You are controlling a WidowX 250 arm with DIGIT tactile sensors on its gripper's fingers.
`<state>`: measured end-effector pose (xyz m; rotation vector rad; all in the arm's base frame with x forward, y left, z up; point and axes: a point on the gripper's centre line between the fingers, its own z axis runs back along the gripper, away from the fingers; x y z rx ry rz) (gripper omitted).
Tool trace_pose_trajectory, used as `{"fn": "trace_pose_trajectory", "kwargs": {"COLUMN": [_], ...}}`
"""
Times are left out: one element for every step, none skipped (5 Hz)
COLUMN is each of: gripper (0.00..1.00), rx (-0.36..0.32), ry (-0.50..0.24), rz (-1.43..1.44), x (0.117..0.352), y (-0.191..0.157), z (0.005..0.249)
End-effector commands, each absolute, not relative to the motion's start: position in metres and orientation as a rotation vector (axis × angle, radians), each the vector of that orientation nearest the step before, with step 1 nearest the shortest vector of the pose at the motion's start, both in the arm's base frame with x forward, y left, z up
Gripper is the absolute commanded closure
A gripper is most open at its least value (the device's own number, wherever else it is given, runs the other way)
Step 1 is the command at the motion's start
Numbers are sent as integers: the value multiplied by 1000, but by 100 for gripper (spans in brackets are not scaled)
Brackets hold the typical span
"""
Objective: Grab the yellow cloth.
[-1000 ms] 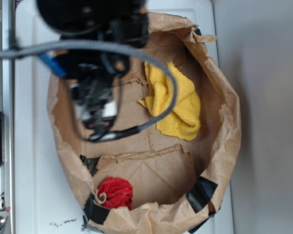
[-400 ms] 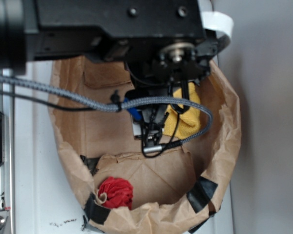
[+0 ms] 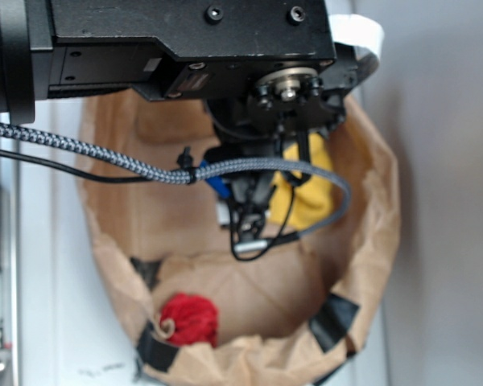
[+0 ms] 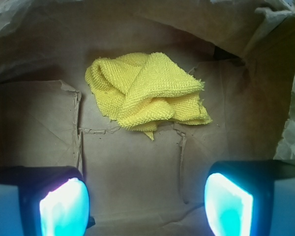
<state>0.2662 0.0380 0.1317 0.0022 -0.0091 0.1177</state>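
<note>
Grab not done yet. Yellow cloth [image 4: 146, 93] lies crumpled on the floor of the brown paper bag [image 4: 34, 128], upper centre of the wrist view, nothing touching it. In the exterior view you see only a strip of it [image 3: 310, 197], centre right, the rest hidden behind the arm.

Tool [image 4: 146, 204]: spread wide. Two lit pads [image 4: 64, 206] sit at lower left and lower right of the wrist frame, bare bag floor between them, nothing pinched. Cloth lies above the gap in the frame, apart from both pads.

Judgement: approach is partly done, tool is inside the bag's mouth and roughly lined up w/ the cloth. Left for you: bring the tool over the cloth, go down onto it, press the fingers together on a fold, lift. Raised ridge in the middle of the heap looks like the easiest bite.

Count:
- yellow cloth: 1
- red fabric ball [image 3: 190, 319]: 1, lower left of exterior frame, near the bag's rim, well apart from the cloth. Not your target.
- paper bag: 1, w/ black tape patches [image 3: 332, 315] on the rim, 2 clear; a third dark patch at left, too blurred to call.
- tool: 1, two fingers.

Bag stands on a pale surface [image 3: 48, 265].
</note>
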Motion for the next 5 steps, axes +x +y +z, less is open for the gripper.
{"fn": "trace_pose_trajectory", "kwargs": {"gripper": [0,0,0,0,0], "rx": [60,71,78,81,54], "ry": [-77,-105,-144,-175,-195], "rz": [127,102,113,132,157], "x": [275,282,291,304,316], "y": [39,39,45,55,63], "z": [126,113,104,100,102]}}
